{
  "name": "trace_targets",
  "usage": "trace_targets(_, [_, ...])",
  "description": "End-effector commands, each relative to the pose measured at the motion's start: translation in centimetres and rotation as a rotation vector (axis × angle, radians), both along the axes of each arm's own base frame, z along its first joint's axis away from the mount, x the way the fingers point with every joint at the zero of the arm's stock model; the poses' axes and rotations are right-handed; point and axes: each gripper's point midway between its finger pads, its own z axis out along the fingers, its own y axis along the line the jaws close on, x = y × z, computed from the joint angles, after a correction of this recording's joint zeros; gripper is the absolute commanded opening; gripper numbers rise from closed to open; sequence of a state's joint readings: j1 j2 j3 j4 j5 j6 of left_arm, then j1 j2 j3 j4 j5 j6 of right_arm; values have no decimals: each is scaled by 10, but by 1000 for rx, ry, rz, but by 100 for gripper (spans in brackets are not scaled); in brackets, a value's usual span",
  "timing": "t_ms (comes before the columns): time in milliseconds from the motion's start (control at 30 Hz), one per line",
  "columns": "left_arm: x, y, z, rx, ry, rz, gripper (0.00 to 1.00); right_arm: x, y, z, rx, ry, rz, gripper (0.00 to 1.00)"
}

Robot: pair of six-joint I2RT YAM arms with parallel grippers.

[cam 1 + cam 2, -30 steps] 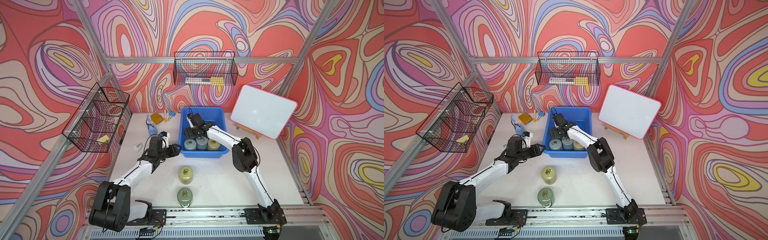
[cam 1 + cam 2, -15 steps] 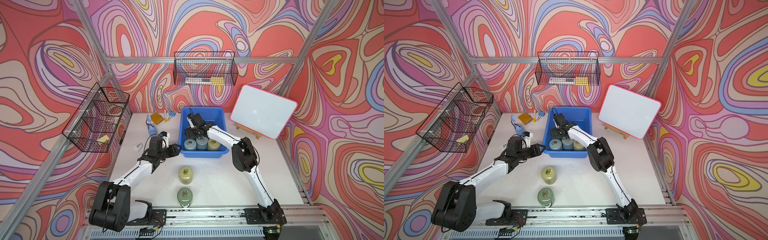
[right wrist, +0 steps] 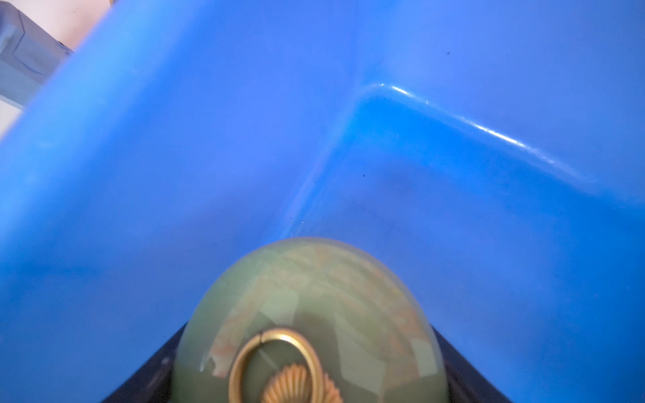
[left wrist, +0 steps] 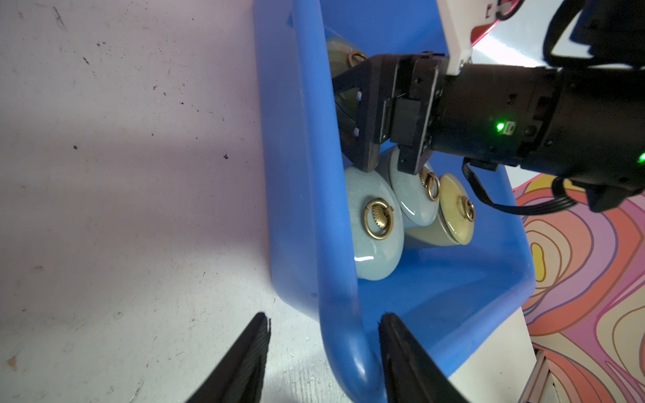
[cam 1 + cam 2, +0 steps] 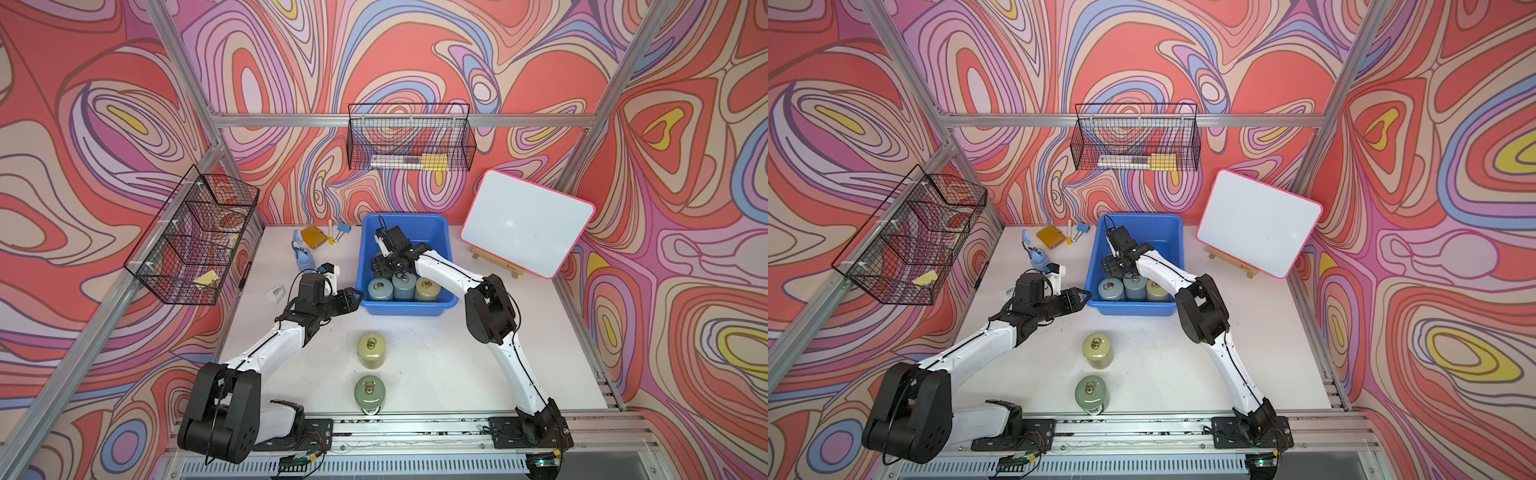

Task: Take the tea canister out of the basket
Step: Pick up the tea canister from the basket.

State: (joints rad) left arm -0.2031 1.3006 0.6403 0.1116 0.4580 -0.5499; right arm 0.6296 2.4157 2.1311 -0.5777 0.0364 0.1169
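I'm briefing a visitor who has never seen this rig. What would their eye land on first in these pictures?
Swirled red-and-purple walls surround the white table. At its back, the right end effector is shut on a green canister inside the bright blue basket, whose near corner the left end effector straddles. In front, an olive canister and a sage canister stand free.
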Motion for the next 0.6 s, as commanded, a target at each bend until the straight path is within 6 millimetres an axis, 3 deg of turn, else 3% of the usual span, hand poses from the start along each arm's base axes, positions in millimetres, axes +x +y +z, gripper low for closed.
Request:
trace_targets(0, [2, 2, 1, 14, -2, 2, 55, 7, 0, 94, 99, -157, -2, 69])
trace_targets(300, [2, 1, 1, 7, 0, 1, 56, -10, -13, 145, 130, -214, 6, 69])
trace_targets(567, [2, 0, 3, -3, -4, -1, 56, -44, -27, 181, 173, -221, 36, 69])
